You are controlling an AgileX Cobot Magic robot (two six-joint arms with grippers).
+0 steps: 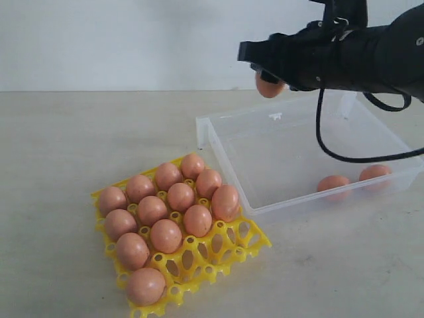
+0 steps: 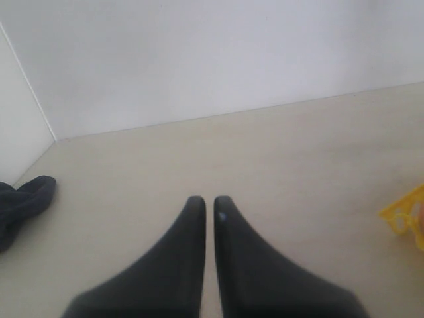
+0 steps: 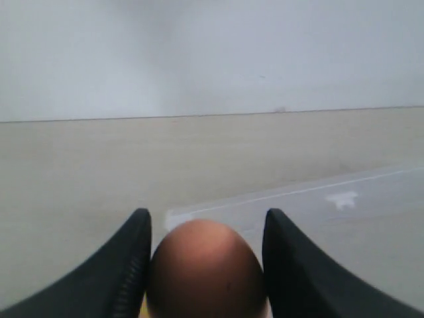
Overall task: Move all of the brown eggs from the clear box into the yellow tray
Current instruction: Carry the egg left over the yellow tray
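My right gripper [image 1: 265, 73] hangs high above the clear box's [image 1: 228, 162] far left part, shut on a brown egg [image 1: 267, 87]; in the right wrist view that egg [image 3: 204, 268] fills the gap between both fingers [image 3: 126, 265]. Two brown eggs [image 1: 333, 183] lie in the box's near right corner. The yellow tray [image 1: 248, 242] sits left of the box with several eggs [image 1: 180, 196] in its cups; the near right cups are open. My left gripper [image 2: 207, 202] is shut on nothing above bare table, and a corner of the tray [image 2: 405, 215] shows beside it.
The right arm's black cable [image 1: 331, 146] loops down over the box. A dark object [image 2: 23, 202] lies at the table's edge in the left wrist view. A white wall stands behind the beige table [image 1: 66, 146].
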